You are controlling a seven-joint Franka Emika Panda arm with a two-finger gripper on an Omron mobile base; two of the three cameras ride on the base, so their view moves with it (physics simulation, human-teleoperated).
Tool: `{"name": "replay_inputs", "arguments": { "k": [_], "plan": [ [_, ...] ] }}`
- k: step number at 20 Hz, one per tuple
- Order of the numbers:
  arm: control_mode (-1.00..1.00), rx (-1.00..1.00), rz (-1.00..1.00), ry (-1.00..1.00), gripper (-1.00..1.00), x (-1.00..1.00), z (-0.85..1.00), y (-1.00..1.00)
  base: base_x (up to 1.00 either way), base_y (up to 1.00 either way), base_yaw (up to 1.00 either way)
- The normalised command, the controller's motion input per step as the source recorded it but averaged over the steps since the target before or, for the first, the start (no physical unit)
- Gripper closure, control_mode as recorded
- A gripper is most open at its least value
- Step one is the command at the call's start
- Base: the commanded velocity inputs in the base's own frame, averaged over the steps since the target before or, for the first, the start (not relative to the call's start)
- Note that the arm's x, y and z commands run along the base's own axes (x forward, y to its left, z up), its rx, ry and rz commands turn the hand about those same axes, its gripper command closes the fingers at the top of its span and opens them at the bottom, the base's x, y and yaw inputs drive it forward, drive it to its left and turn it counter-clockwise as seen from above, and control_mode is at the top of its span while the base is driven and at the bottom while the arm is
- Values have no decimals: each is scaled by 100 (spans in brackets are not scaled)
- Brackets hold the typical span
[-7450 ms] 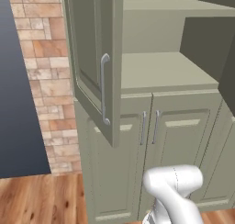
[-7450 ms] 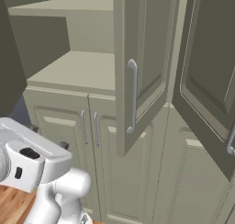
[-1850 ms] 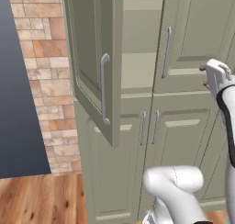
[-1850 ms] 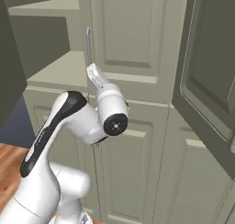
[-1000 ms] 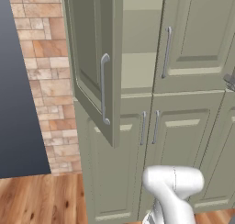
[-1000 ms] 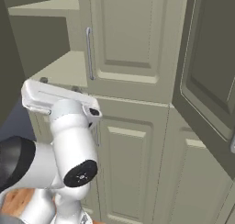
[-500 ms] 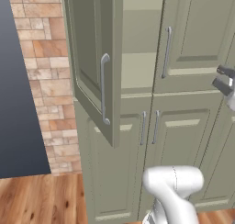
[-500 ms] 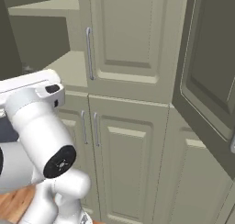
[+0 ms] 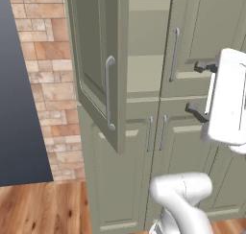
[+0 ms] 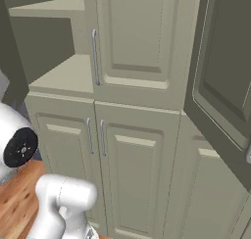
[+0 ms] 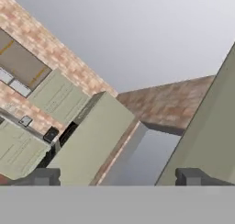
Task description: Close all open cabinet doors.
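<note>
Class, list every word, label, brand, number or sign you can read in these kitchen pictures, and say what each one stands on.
None: no readable text on the cabinet doors, the brick wall, or the robot's gripper, whose jaws stand open.

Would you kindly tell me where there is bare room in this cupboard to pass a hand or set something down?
The lower shelf lies bare between the open cabinet door on the left and the shut cabinet door on the right; the upper shelf above looks bare too. It is tighter to the right, where the open hand hangs before the shut door.
</note>
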Motion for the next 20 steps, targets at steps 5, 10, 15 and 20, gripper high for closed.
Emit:
{"name": "replay_inputs", "arguments": {
  "k": [5,10,15,20],
  "plan": [
    [-100,-32,-4,-37,-100,-53,11,87,0,0,0],
    [-100,-27,-24,-23,-100,-16,0,73,0,0,0],
    [-100,-24,-38,-15,-100,0,-1,55,0,0,0],
    [-100,-20,-45,-9,-100,0,-13,38,0,0,0]
  ]
}}
